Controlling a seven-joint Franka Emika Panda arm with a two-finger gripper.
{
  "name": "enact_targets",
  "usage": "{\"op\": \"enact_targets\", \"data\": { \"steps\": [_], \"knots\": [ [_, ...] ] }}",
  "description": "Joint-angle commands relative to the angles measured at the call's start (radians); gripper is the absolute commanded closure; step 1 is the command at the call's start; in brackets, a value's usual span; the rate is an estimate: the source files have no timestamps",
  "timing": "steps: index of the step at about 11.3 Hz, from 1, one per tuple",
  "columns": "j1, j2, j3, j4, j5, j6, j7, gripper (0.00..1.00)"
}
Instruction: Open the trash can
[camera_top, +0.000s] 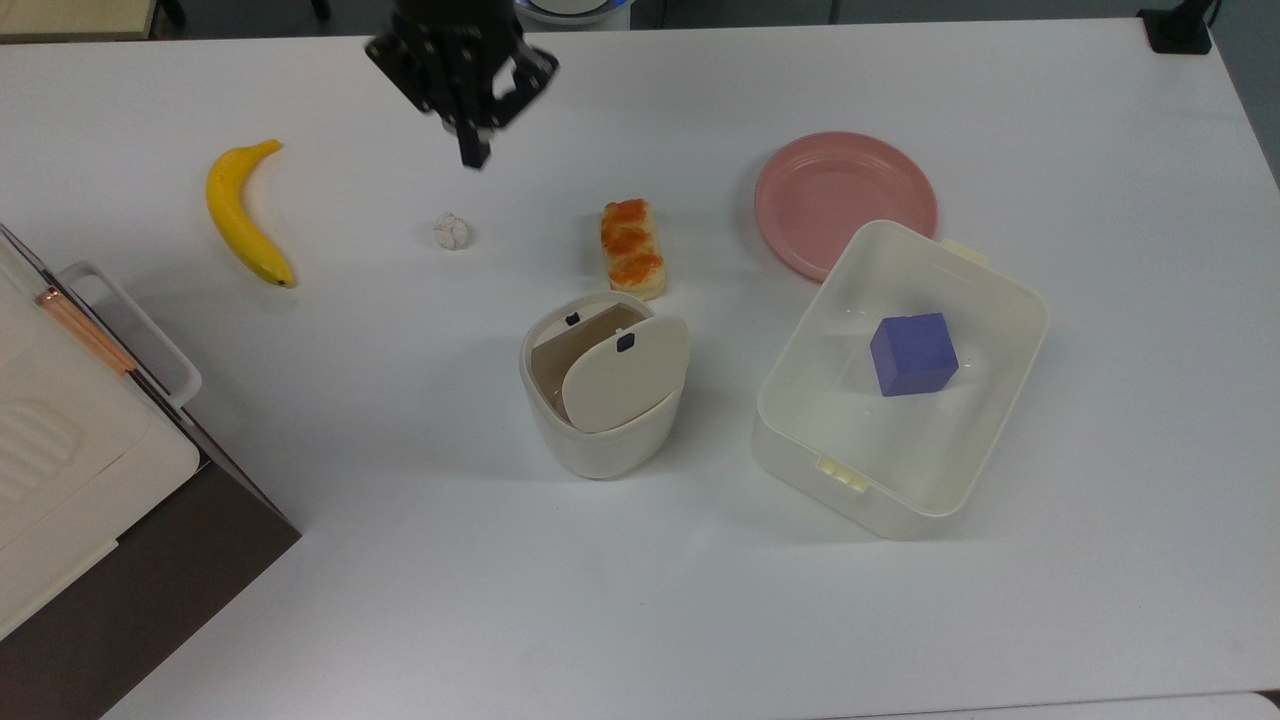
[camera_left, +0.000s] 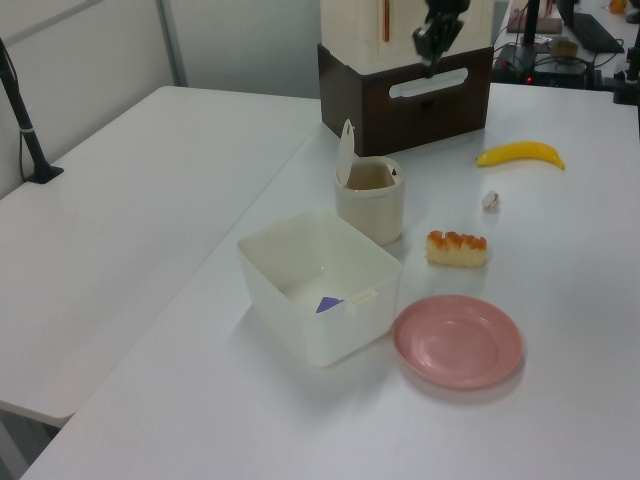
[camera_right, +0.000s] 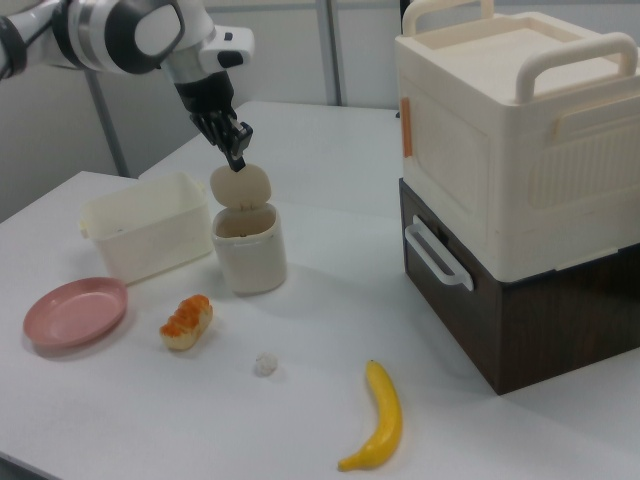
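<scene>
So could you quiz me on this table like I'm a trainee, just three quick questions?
1. True or false: the trash can has its lid standing up, leaving it open.
2. What lies inside the translucent box? A) banana B) purple cube C) plate
3. Fill in: in the top view, the gripper hangs above the table, clear of the trash can, near the crumpled white ___.

Key: 1 true. 2 B, the purple cube. 3 ball.

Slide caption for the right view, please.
Trash can stands with lid flipped up; the gripper hangs clear of it.
</scene>
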Motion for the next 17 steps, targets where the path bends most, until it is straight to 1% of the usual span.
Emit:
{"op": "enact_targets", "data": {
  "steps": [1,2,4,6,8,9,10,11,14,17],
  "knots": [
    [-0.029,-0.078,-0.002,-0.024,0.036,-0.111,-0.093,1.00],
    [-0.044,-0.095,-0.003,-0.026,0.037,-0.140,-0.105,1.00],
    [-0.081,-0.126,-0.003,-0.029,0.037,-0.208,-0.174,1.00],
    [-0.121,-0.155,-0.006,-0.032,0.036,-0.263,-0.269,1.00],
    [-0.135,-0.158,-0.008,-0.032,0.036,-0.274,-0.266,1.00],
    [-0.133,-0.158,-0.009,-0.032,0.036,-0.277,-0.254,0.91],
    [-0.135,-0.157,-0.011,-0.032,0.037,-0.279,-0.216,0.43],
    [-0.135,-0.154,-0.011,-0.031,0.036,-0.277,-0.181,0.00],
    [-0.135,-0.154,-0.012,-0.028,0.031,-0.276,-0.173,0.00],
    [-0.126,-0.152,-0.011,-0.024,0.043,-0.266,-0.173,0.00]
  ]
}}
